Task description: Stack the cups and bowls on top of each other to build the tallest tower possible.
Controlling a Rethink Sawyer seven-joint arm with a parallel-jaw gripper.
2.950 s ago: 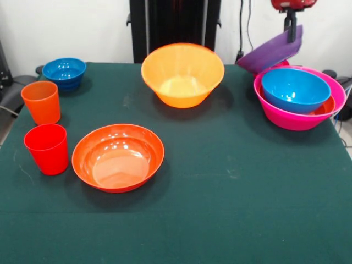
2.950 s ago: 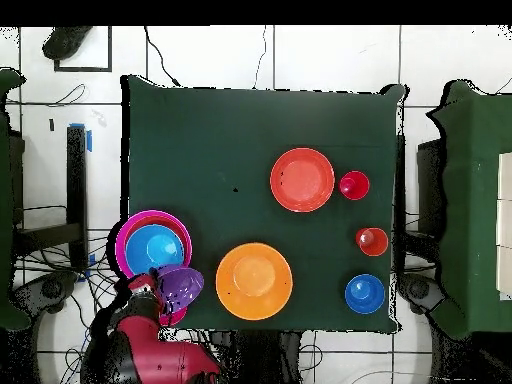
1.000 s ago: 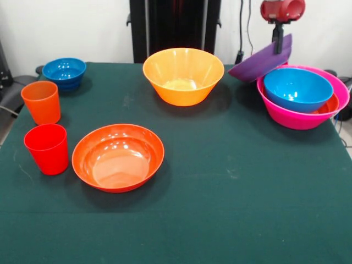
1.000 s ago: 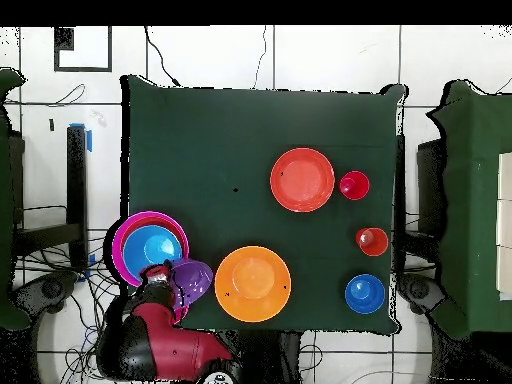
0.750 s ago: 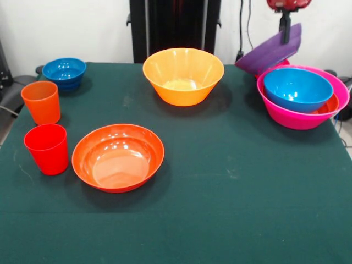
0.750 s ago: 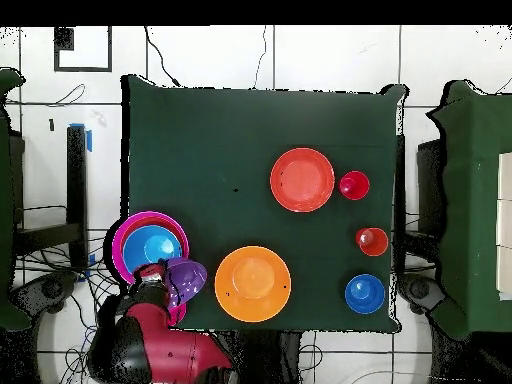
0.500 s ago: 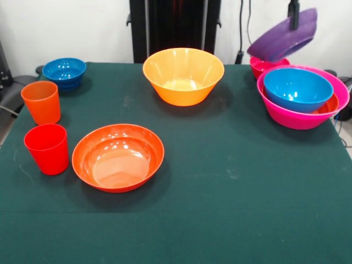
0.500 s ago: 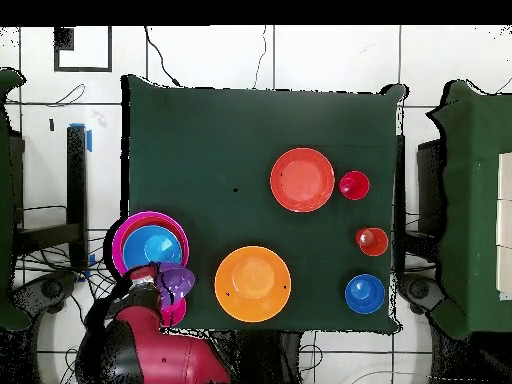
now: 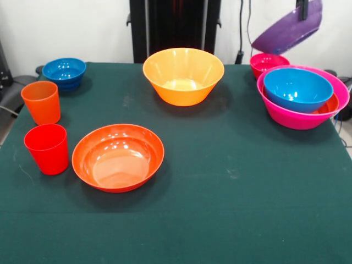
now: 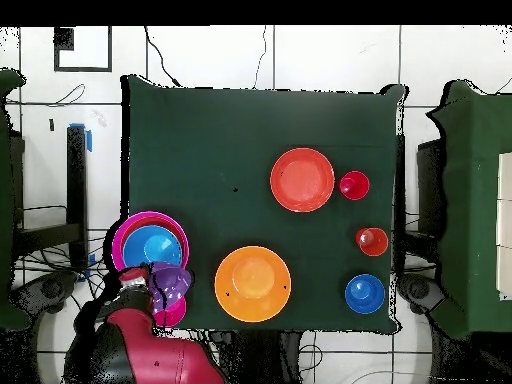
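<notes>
My gripper [image 9: 302, 7] is shut on the rim of the purple bowl [image 9: 288, 27] and holds it tilted in the air, above the small pink-red bowl [image 9: 268, 62] and beside the tower. The tower is the large magenta-pink bowl [image 9: 300, 116] with a red-orange bowl [image 9: 329, 105] and a blue bowl [image 9: 295, 89] nested inside. In the overhead view the purple bowl [image 10: 170, 283] overlaps the magenta bowl's rim [image 10: 124, 240]. On the table stand the yellow-orange bowl [image 9: 183, 75], a shallow red-orange bowl [image 9: 117, 157], a second blue bowl [image 9: 64, 71], the orange cup [image 9: 41, 102] and the red cup [image 9: 47, 148].
The tower stands near the table's right edge in the front view. The robot's red arm [image 10: 140, 350] reaches in from the bottom left of the overhead view. A black pedestal [image 9: 175, 25] stands behind the yellow-orange bowl.
The gripper has lifted the purple bowl higher and carried it toward the tower, right in the front view. The small pink-red bowl under it now shows. The yellow-orange bowl and the tower also shifted slightly.
</notes>
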